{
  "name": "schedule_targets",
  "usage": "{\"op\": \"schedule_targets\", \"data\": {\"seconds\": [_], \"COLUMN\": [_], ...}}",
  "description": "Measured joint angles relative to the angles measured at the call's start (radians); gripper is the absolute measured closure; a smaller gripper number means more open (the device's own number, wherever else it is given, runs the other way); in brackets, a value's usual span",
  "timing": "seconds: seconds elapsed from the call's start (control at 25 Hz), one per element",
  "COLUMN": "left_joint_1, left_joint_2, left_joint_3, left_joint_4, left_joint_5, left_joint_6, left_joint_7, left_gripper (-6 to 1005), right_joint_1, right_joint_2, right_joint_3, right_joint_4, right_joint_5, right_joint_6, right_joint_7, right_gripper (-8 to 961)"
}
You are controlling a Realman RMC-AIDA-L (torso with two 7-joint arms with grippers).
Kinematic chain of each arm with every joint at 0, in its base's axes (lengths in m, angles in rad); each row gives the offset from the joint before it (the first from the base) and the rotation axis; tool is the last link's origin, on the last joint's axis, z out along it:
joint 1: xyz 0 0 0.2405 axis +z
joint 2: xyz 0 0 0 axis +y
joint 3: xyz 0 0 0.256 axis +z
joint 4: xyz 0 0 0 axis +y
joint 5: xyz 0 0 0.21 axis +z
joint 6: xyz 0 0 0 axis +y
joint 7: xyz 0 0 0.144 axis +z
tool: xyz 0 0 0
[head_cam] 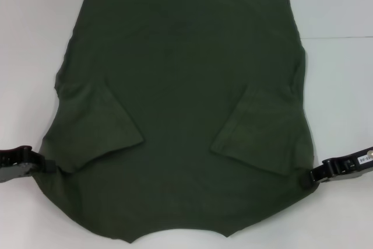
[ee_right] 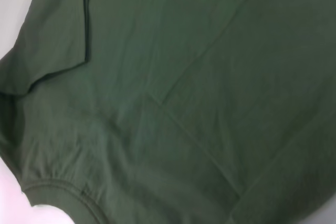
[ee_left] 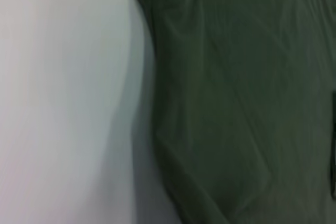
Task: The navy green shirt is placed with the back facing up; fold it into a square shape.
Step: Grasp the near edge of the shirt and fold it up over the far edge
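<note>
In the head view the navy green shirt lies spread on the white tabletop, plain side up, both sleeves already folded inward onto the body; its long axis runs away from the robot, with the straight hem at the far edge and the curved neck edge nearest. The left gripper meets the cloth's left edge and the right gripper its right edge, each near the shoulder; whether their jaws are clamped on fabric cannot be told. If either hold is shallow, that edge could slip and the fold would skew. The left wrist view shows only the wrinkled cloth edge against bare tabletop. The right wrist view shows a folded sleeve and the neck seam, no jaws.
</note>
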Motion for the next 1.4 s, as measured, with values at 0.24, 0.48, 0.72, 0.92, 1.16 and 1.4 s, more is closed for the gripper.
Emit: {"op": "schedule_targets", "data": {"seconds": [0.24,0.48,0.72,0.92,1.16,1.4], "left_joint_1": [-0.004,-0.009,-0.016,-0.013,-0.017,-0.040], "left_joint_2": [0.003,0.012,0.022,0.026,0.027,0.037], "left_joint_3": [-0.003,-0.003,-0.006,-0.011,-0.038,-0.039], "left_joint_4": [0.002,0.006,0.016,0.036,0.030,0.027], "left_joint_5": [-0.005,-0.024,-0.024,-0.020,-0.089,-0.226], "left_joint_6": [0.060,0.142,0.254,0.346,0.345,0.230], "left_joint_7": [0.018,0.043,0.069,0.075,0.069,0.007], "left_gripper": [983,984,984,984,983,973], "right_joint_1": [-0.003,-0.017,-0.045,-0.093,-0.091,-0.035], "right_joint_2": [-0.014,-0.037,-0.067,-0.080,-0.081,-0.081], "right_joint_3": [0.002,0.010,0.053,0.111,0.184,0.327], "right_joint_4": [-0.020,-0.049,-0.087,-0.140,-0.160,-0.157], "right_joint_5": [0.000,0.002,0.002,-0.001,0.005,0.010], "right_joint_6": [-0.030,-0.084,-0.160,-0.222,-0.209,-0.130], "right_joint_7": [-0.039,-0.094,-0.156,-0.192,-0.193,-0.180], "right_gripper": [868,867,867,868,868,868]}}
